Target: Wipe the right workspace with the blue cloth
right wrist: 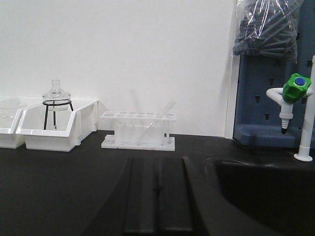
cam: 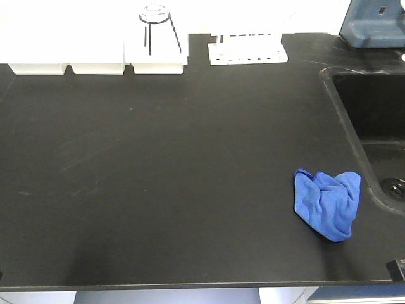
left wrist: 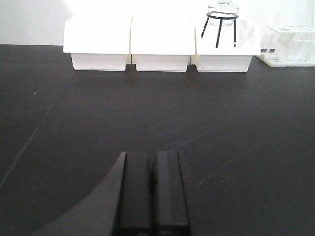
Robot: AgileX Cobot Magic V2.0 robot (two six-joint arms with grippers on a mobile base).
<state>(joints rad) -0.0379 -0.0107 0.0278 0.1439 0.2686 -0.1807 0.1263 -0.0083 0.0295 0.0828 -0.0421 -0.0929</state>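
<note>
A crumpled blue cloth [cam: 328, 204] lies on the black countertop [cam: 164, 164] at the front right, just left of the sink. It shows in neither wrist view. My left gripper [left wrist: 152, 155] is shut and empty, low over bare counter, pointing at the white bins. My right gripper [right wrist: 157, 160] is shut and empty, low over the counter beside the sink edge, pointing at the test tube rack. In the front view only a dark corner of the right arm [cam: 397, 269] shows at the bottom right, a little right of and nearer than the cloth.
A black sink [cam: 373, 120] with a drain is sunk into the right side. Three white bins [cam: 98, 63] line the back, one holding a glass flask on a tripod [cam: 155, 22]. A white test tube rack [cam: 248, 50] stands beside them. A green-tipped tap [right wrist: 293, 93] stands behind the sink.
</note>
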